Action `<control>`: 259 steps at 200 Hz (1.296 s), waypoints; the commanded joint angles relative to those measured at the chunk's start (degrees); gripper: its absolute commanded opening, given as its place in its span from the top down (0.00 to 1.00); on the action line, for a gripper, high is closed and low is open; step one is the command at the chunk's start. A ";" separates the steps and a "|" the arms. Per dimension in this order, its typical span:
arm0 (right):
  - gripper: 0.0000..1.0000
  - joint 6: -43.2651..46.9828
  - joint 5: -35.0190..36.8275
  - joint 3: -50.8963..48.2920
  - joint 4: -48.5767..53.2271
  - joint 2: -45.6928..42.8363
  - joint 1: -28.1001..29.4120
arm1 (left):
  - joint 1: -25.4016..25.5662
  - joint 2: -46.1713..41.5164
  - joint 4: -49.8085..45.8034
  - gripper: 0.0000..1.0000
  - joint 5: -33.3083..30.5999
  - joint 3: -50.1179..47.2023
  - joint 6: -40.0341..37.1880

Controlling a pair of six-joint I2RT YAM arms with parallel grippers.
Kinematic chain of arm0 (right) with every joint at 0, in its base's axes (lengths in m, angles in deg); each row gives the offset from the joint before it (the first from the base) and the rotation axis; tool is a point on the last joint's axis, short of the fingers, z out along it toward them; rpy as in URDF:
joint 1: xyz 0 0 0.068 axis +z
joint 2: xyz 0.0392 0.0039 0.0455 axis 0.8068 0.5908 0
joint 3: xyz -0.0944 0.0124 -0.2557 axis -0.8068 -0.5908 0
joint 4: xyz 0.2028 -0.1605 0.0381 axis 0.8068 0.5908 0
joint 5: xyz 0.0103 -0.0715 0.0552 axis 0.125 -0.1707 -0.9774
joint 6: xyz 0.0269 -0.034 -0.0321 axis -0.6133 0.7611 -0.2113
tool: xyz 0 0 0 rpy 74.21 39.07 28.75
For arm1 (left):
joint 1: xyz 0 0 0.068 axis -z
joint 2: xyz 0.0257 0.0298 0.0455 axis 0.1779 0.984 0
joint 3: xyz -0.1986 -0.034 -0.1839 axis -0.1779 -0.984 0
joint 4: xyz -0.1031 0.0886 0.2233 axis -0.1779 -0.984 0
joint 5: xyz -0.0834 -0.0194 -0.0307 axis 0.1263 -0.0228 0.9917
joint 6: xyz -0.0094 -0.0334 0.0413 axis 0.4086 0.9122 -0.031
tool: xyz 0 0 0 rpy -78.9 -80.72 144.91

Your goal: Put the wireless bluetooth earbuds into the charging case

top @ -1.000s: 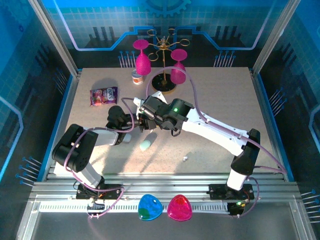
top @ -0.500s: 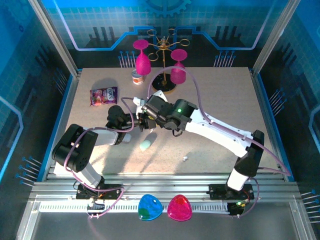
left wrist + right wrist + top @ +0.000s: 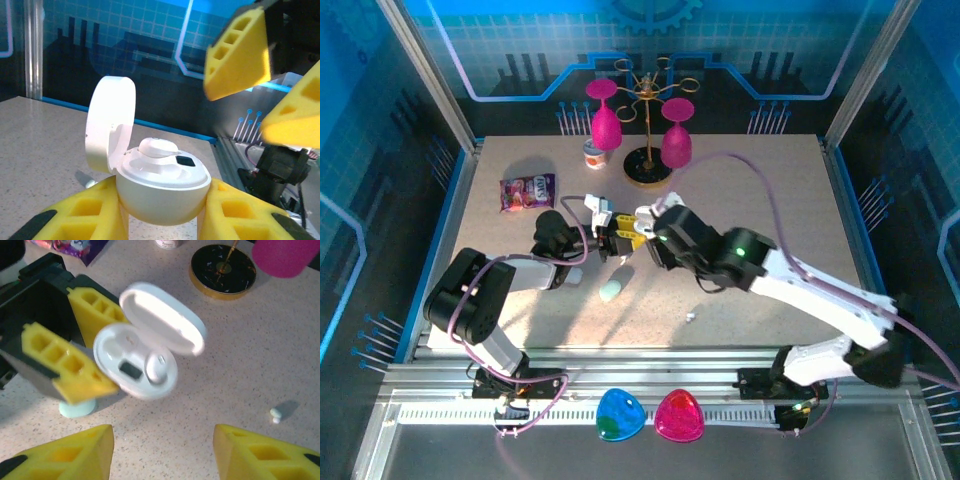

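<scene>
- Right wrist view is looking straight down into the charging case (image 3: 127,367); lid (image 3: 165,322) is standing open; one seated earbud (image 3: 156,367) is sitting in its well; the empty socket (image 3: 131,370) beside it is showing white.
- Left gripper (image 3: 112,350) is clamping the case body btwn its yellow fingers, jaws narrow, one on each side; judging it's acting as a vise, keeping the case seemingly raised off the table (image 3: 240,365) w/ the mouth facing up so a bud can go in w/o the case sliding.
- Right gripper (image 3: 162,452) is hovering close above the case; jaws are spread wide and carrying nothing; prob. free for the 2nd bud.
- Loose earbud (image 3: 275,414) is lying on the table well apart from the case, off to the right in this view; task is looking abt half done, w/ that bud not yet in.
- Top external is giving the overall layout: both arms are meeting mid-table, the loose earbud (image 3: 691,317) is lying near the right forearm, and a mint object (image 3: 611,291) is lying just below the grippers; case interior is too small there to tell which well is filled, whereas the right wrist is settling that.
- Left wrist is adding the side profile: lid is standing upright at left, the bud's dome is poking above the rim, and the right gripper's fingers are blurring at upper right.
</scene>
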 commanded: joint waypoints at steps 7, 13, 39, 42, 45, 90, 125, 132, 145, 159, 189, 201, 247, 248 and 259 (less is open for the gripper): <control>0.41 -5.72 -4.89 -10.97 -8.80 -11.39 -4.07 | -0.46 -3.13 -1.69 0.78 -2.97 -0.24 -4.93; 0.41 -8.08 -6.92 -13.46 -9.13 -13.70 -5.84 | -0.46 -3.59 -2.50 0.78 -3.62 -0.41 -5.68; 0.42 -18.13 -18.00 -24.37 -11.20 -22.72 -14.38 | -0.46 -5.11 -3.11 0.78 -5.33 -1.25 -7.62; 0.42 -19.05 -19.06 -26.00 -11.53 -23.50 -15.32 | -0.46 -5.16 -3.03 0.78 -5.38 -1.27 -7.64; 0.41 -19.74 -20.21 -27.52 -11.86 -24.47 -16.09 | -0.46 -5.23 -2.99 0.78 -5.40 -1.31 -7.69; 0.42 -18.83 -40.00 -41.29 -15.17 -26.45 -27.42 | -0.28 -6.31 -1.77 0.78 -5.29 -2.23 -7.33; 0.43 -20.14 -48.00 -45.41 -19.97 -17.48 -28.60 | 0.07 -8.13 -2.53 0.78 -5.59 -3.55 -7.86; 0.43 -20.67 -49.07 -45.92 -21.19 -15.99 -28.60 | 0.13 -8.75 -3.42 0.78 -5.67 -3.77 -8.36; 0.44 -21.67 -50.77 -46.25 -21.86 -13.07 -28.59 | 0.25 -9.83 -5.76 0.78 -5.79 -3.98 -9.79; 0.45 -22.36 -51.29 -45.76 -20.78 -10.53 -28.47 | 0.42 -10.92 -8.47 0.78 -5.95 -4.02 -11.40; 0.46 -24.34 -52.92 -45.87 -19.61 -7.78 -27.97 | 0.69 -12.15 -11.08 0.78 -6.17 -3.96 -13.30; 0.46 -24.92 -53.13 -46.28 -19.71 -6.74 -27.25 | 0.69 -11.94 -10.94 0.78 -6.12 -3.96 -13.33; 0.47 -26.70 -53.14 -46.08 -23.52 -1.54 -24.38 | 0.69 -11.52 -9.38 0.78 -6.09 -4.03 -12.80; 0.47 -26.75 -53.14 -46.00 -23.56 -1.40 -24.29 | 0.69 -11.51 -9.43 0.78 -6.09 -4.04 -12.80; 0.48 -26.83 -53.24 -45.28 -24.65 -0.16 -23.79 | 0.69 -11.65 -9.63 0.78 -6.08 -4.03 -12.89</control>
